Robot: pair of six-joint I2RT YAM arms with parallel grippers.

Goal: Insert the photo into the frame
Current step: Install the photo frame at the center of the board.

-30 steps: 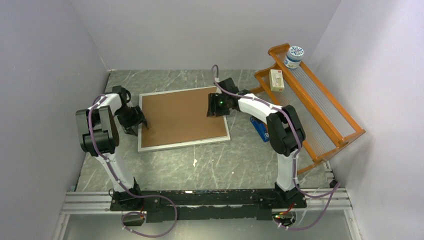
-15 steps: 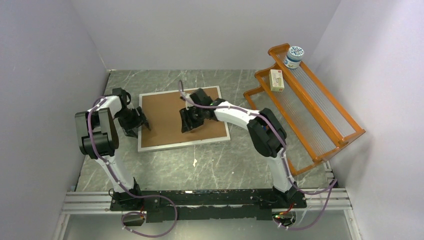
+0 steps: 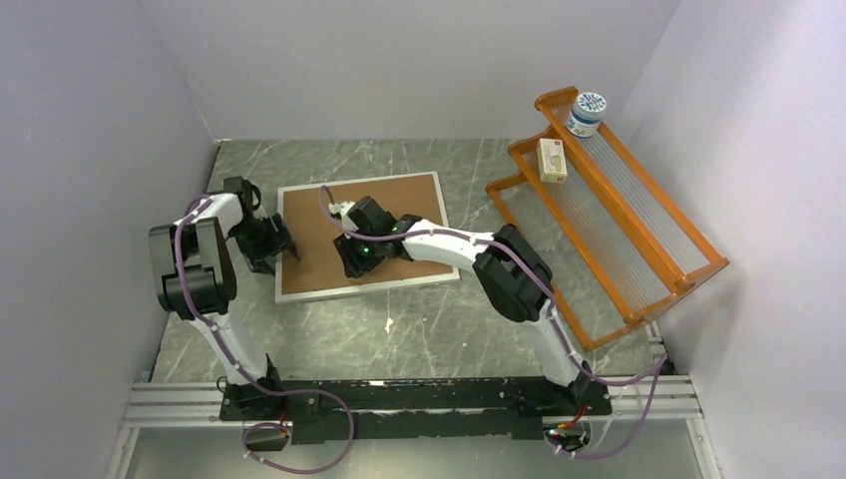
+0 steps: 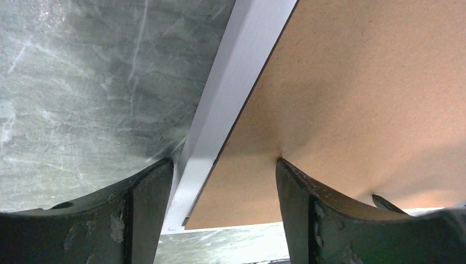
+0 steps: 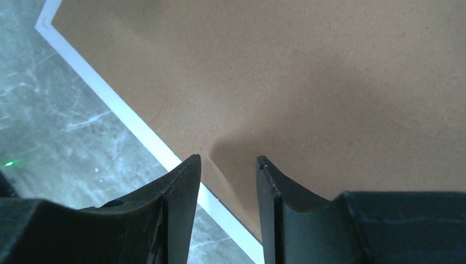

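Nearest you, past the arm bases, runs a bare stretch of the grey marbled table (image 3: 429, 319). Beyond it the frame (image 4: 231, 82) lies flat on the table's left-centre, slightly skewed. You see it as a thin silvery-white rim around a plain brown backing board (image 3: 394, 200), which fills the opening and lies level inside it. The photo itself does not show in any view. Your right gripper (image 5: 228, 159) hangs over the board close to the frame's near rim. Its fingers stand apart with a narrow gap and bare board, the white rim and a little of the table show between them. Your left gripper (image 4: 225, 162) sits at the frame's left side with its fingers spread wide across the rim. One tip meets the table just outside the rim and the other tip rests on the board, and nothing is pinched. Farther off to the right, an orange wooden rack (image 3: 624, 215) slants away from you. On its lower shelf a small cream box (image 3: 552, 160) sits nearer, and a white jar with a blue-patterned lid (image 3: 588, 113) stands at the far end of the upper one.
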